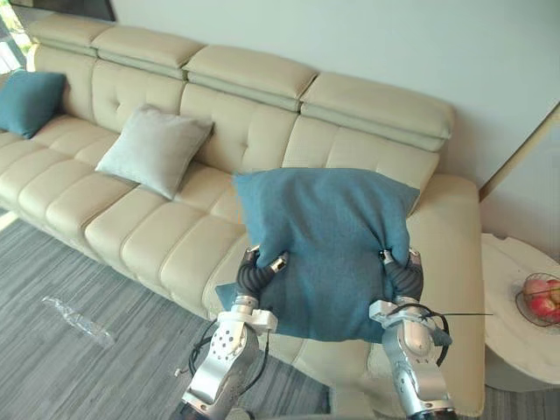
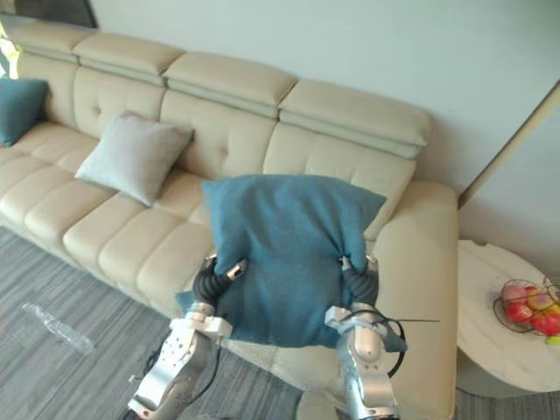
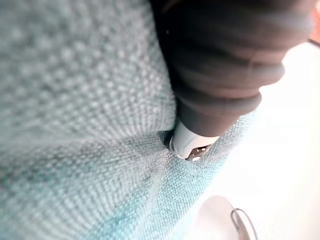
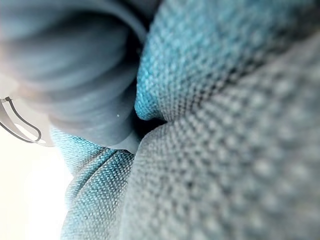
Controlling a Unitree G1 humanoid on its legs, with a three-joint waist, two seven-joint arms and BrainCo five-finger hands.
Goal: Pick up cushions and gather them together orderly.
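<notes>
I hold a large teal cushion upright in the air in front of the beige sofa. My left hand grips its left side and my right hand its right side, with the cloth puckered at each grip. In both wrist views the knitted teal cloth presses close against the hand's dark cover. A light grey cushion leans on the sofa's backrest left of the middle. A second teal cushion rests at the sofa's far left end.
A round white side table stands right of the sofa, with a wire bowl of fruit on it. A clear plastic wrapper lies on the grey carpet in front of the sofa. A wall runs behind the sofa.
</notes>
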